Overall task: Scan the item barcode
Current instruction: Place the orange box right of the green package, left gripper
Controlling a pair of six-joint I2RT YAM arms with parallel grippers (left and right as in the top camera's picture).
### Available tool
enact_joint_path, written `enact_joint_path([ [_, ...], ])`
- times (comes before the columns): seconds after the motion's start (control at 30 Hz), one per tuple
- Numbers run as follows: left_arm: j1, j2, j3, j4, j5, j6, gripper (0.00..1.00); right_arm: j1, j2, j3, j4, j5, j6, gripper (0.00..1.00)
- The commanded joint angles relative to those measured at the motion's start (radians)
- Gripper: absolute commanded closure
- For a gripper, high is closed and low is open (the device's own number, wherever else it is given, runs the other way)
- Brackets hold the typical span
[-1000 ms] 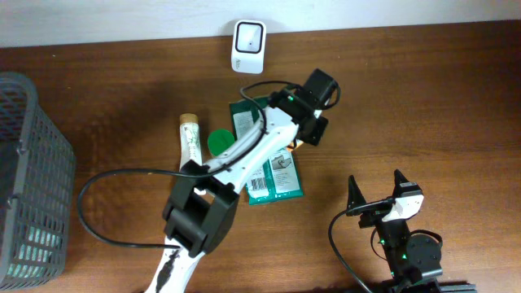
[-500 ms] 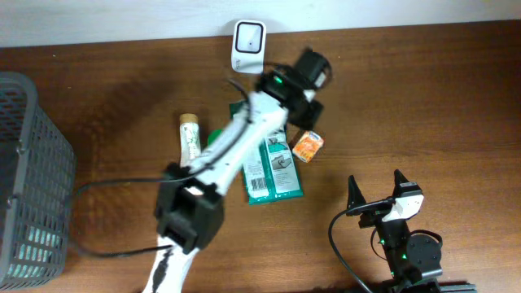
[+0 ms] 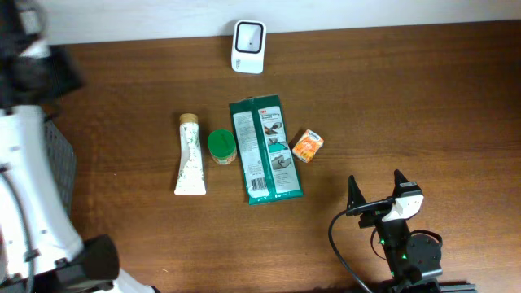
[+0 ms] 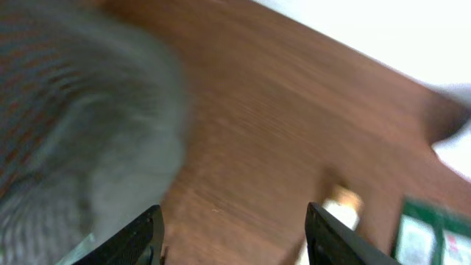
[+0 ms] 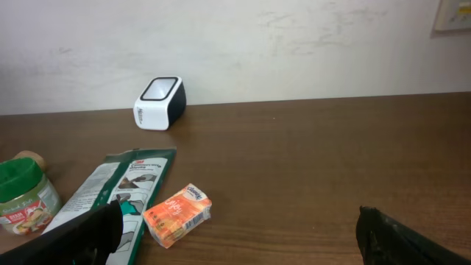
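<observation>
Overhead, the small orange box (image 3: 308,146) lies on the table (image 3: 423,98) just beside the green packet (image 3: 264,149), below the white scanner (image 3: 248,36) by the wall (image 3: 366,12). A jar (image 3: 221,145) and a tube (image 3: 189,155) sit further left. The left gripper (image 4: 234,213) and the right gripper (image 3: 374,179) both gape, holding nothing.

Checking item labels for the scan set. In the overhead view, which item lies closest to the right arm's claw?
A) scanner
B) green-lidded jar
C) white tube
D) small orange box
D: the small orange box lies on the side of the green packet that faces the right claw. The tube and jar lie on the packet's far side, and the scanner stands back by the wall.
</observation>
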Motion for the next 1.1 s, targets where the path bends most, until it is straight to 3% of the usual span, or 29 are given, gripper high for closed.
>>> enact_joint_path([
  [0.0, 0.225, -0.001, 0.001, 0.016, -0.005, -0.114, 0.40, 0.004, -0.006, -0.005, -0.007, 0.002, -0.003, 0.01],
  [0.17, 0.402, 0.032, -0.045, -0.036, -0.006, -0.113, 0.37, 0.004, -0.006, -0.005, -0.007, 0.002, -0.003, 0.02],
  [0.4, 0.529, 0.032, -0.478, 0.043, -0.030, -0.113, 0.37, 0.004, -0.006, -0.005, -0.007, 0.002, -0.003, 0.02],
  [0.73, 0.539, 0.032, -0.943, 0.353, -0.040, -0.082, 0.39, 0.004, -0.006, -0.005, -0.007, 0.002, -0.003, 0.01],
  [1.07, 0.539, 0.032, -1.058, 0.443, -0.145, -0.082, 0.37, 0.004, -0.006, -0.005, -0.007, 0.002, -0.003, 0.02],
])
